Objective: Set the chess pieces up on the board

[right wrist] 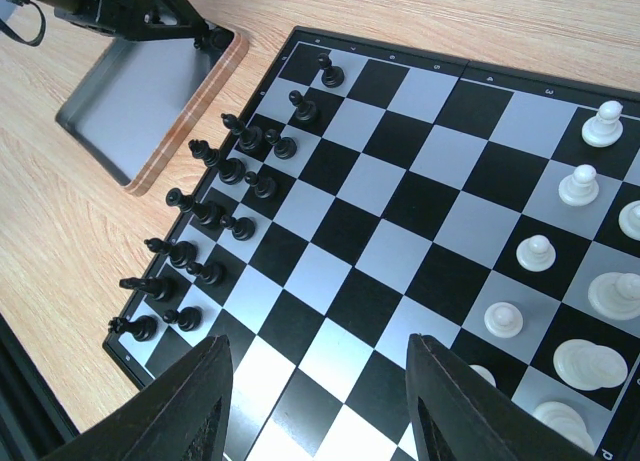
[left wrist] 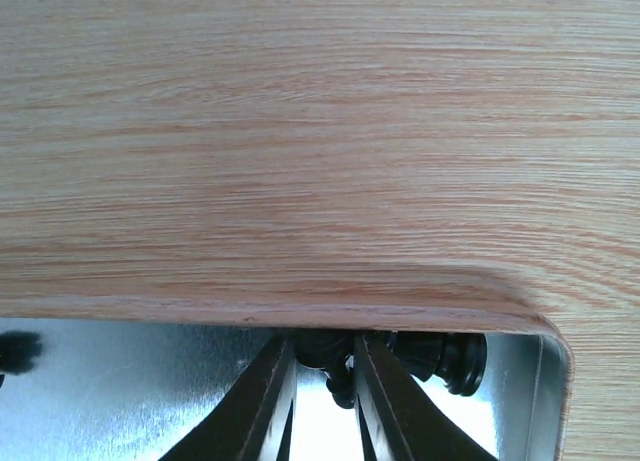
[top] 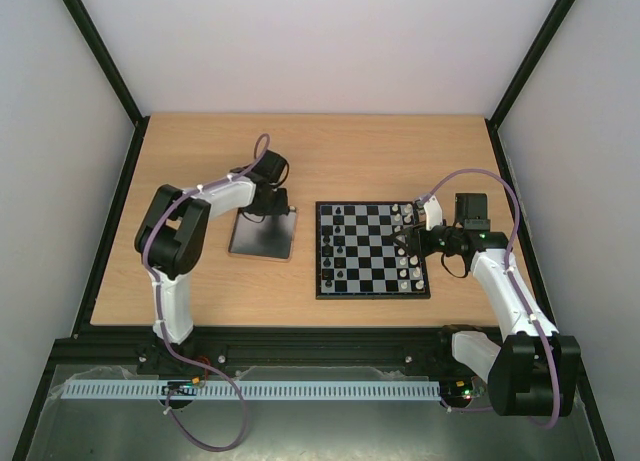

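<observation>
The chequered board point(top: 370, 249) lies right of centre. Several black chess pieces point(right wrist: 215, 216) stand in two rows along its left side. My left gripper point(top: 283, 213) reaches down into the far right corner of the metal tray point(top: 262, 236). In the left wrist view this gripper point(left wrist: 322, 346) is shut on a black chess piece point(left wrist: 340, 386), with both fingers against its sides. A second black piece point(left wrist: 450, 359) lies just to its right by the tray wall. My right gripper point(right wrist: 317, 341) hangs open over the board's right-side squares with nothing between its fingers.
White pieces point(right wrist: 540, 253) fill the board's right side under and beside my right arm. The tray has a wooden rim point(right wrist: 190, 121) and stands close to the board's left edge. Another dark piece point(left wrist: 18, 351) lies in the tray at the left.
</observation>
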